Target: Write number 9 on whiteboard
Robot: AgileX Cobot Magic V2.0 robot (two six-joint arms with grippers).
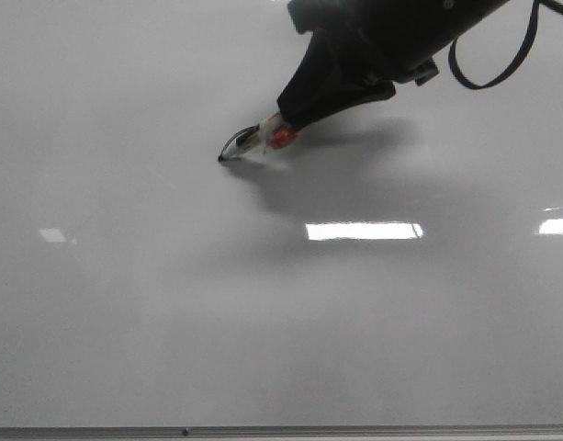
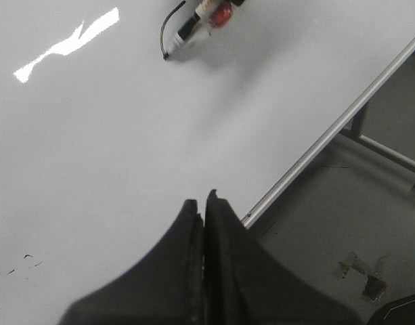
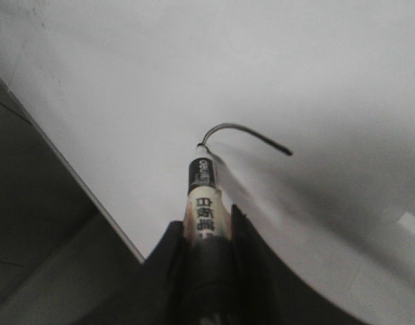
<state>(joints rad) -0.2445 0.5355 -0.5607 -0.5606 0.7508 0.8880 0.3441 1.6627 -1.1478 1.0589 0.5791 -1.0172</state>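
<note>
The whiteboard (image 1: pixel 125 322) fills the front view. My right gripper (image 1: pixel 286 119) comes in from the upper right and is shut on a marker (image 1: pixel 263 138) with a white and black barrel. The marker's tip touches the board. A short curved black stroke (image 1: pixel 233 140), the only part of the number 9 that shows, runs from the tip. In the right wrist view, my right gripper (image 3: pixel 206 218) clamps the marker (image 3: pixel 204 196), and the stroke (image 3: pixel 248 132) arcs away from the tip. My left gripper (image 2: pixel 204 200) is shut and empty above the whiteboard (image 2: pixel 92 135) near its edge.
A thin metal strip (image 1: pixel 281 430) runs along the board's lower edge and also shows in the left wrist view (image 2: pixel 329 135). Bright light reflections (image 1: pixel 364 231) lie on the board. Grey floor (image 2: pixel 342 230) and a frame leg (image 2: pixel 386 145) lie past the edge. A black cable (image 1: pixel 501 69) loops by the right arm.
</note>
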